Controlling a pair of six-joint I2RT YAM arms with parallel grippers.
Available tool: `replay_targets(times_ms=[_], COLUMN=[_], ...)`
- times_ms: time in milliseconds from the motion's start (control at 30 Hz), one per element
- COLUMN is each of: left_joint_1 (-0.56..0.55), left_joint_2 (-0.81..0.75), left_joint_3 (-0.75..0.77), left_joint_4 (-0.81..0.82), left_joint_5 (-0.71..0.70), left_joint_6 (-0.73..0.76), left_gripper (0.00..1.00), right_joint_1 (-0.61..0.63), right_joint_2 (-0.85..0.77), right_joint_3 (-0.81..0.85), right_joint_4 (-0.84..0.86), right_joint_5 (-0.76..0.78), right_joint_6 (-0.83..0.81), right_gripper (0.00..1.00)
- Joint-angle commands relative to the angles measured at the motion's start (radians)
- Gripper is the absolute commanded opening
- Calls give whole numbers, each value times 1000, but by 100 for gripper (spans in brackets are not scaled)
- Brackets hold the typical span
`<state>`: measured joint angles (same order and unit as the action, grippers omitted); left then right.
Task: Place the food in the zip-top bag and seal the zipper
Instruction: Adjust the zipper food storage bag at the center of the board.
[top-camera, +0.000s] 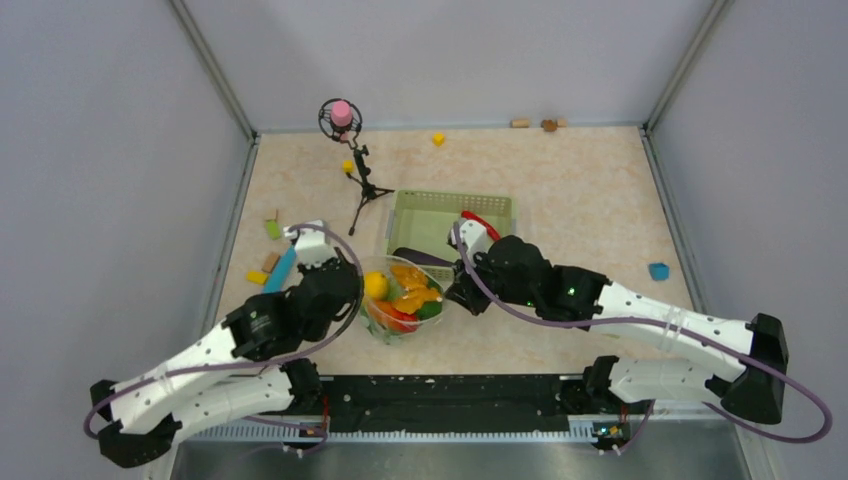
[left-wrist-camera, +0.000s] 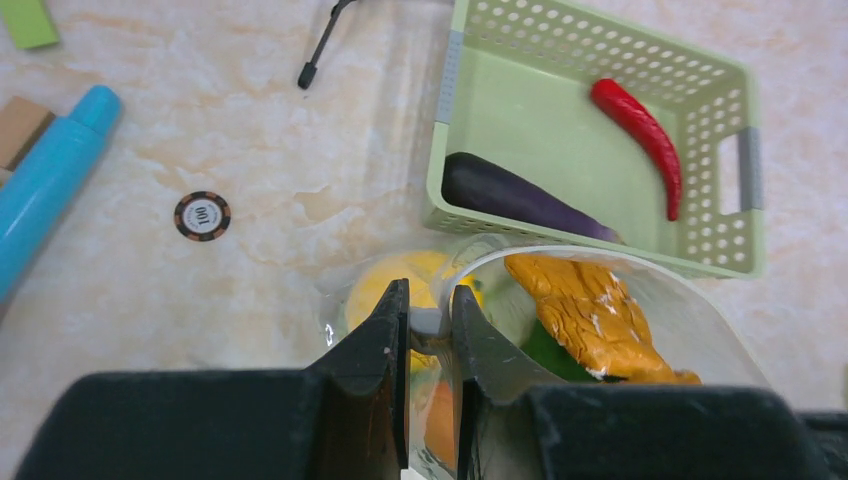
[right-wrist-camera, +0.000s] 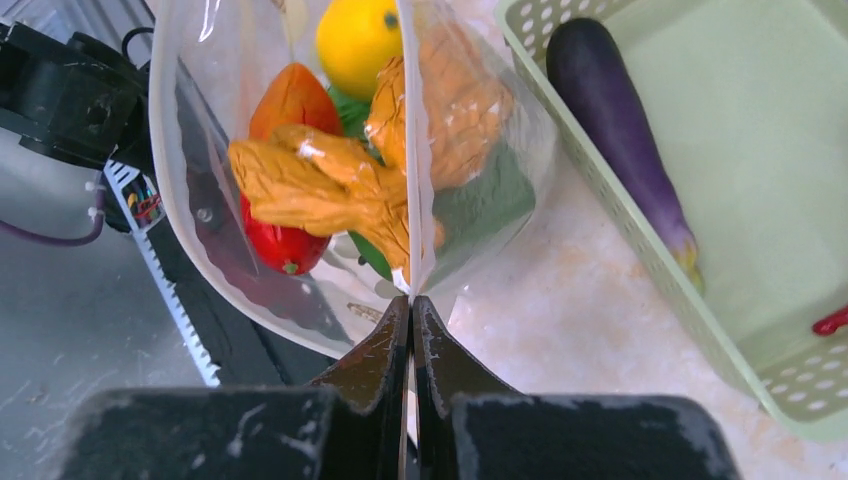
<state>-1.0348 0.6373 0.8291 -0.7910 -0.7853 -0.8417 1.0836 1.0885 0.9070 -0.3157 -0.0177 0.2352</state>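
The zip-top bag (top-camera: 392, 322) lies between both arms, its clear wall (right-wrist-camera: 195, 140) bulging around food: a yellow lemon (right-wrist-camera: 357, 35), orange pieces (right-wrist-camera: 310, 175), a red piece (right-wrist-camera: 270, 240) and green pieces (right-wrist-camera: 480, 195). My left gripper (left-wrist-camera: 430, 297) is shut on the whitish strip at the bag's left end. At the right end, my right gripper (right-wrist-camera: 411, 300) is shut on the zipper (right-wrist-camera: 410, 150). A dark purple eggplant (left-wrist-camera: 520, 195) and a red chili (left-wrist-camera: 640, 125) lie in the green mesh basket (left-wrist-camera: 560, 110) just behind the bag.
The basket (top-camera: 430, 215) stands behind the bag. A blue cylinder (left-wrist-camera: 50, 180), a round chip (left-wrist-camera: 202, 215) and small blocks (top-camera: 273, 229) lie at the left. A small tripod with a pink top (top-camera: 342, 115) stands at the back. A blue block (top-camera: 657, 271) sits at the right.
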Motion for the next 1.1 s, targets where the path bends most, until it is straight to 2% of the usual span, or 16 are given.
replay_targets(times_ms=[0,133,267,333,433,533,600,733,833,933,1067], left_joint_1=[1,8,60,105,133,133,133,133,133,132,131], left_joint_2=[149,224,261,276,279,232,184,81,63,72,97], left_joint_3=[123,170,171,170,179,168,146,72,57,58,67], left_joint_4=[-28,-36,37,53,43,18,-11,41,49,-4,-168], left_joint_5=[-138,-226,-193,-143,-64,24,86,270,356,356,335], left_joint_6=[-37,-53,-15,-14,-24,-45,-87,-145,-207,-282,-390], left_gripper=[14,20,27,39,63,79,83,84,79,74,64], right_joint_1=[17,26,79,102,117,119,127,160,204,245,283], right_joint_2=[-28,-55,-60,-58,-52,-47,-43,-25,-6,7,13], right_joint_3=[79,70,42,37,27,1,-19,-46,-38,-46,-55], right_joint_4=[-108,-134,-64,-28,16,72,130,248,280,307,346], right_joint_5=[51,143,188,209,244,282,306,294,327,369,412], right_joint_6=[115,218,265,288,315,353,364,323,301,291,279], right_gripper=[0,0,0,0,0,0,0,0,0,0,0])
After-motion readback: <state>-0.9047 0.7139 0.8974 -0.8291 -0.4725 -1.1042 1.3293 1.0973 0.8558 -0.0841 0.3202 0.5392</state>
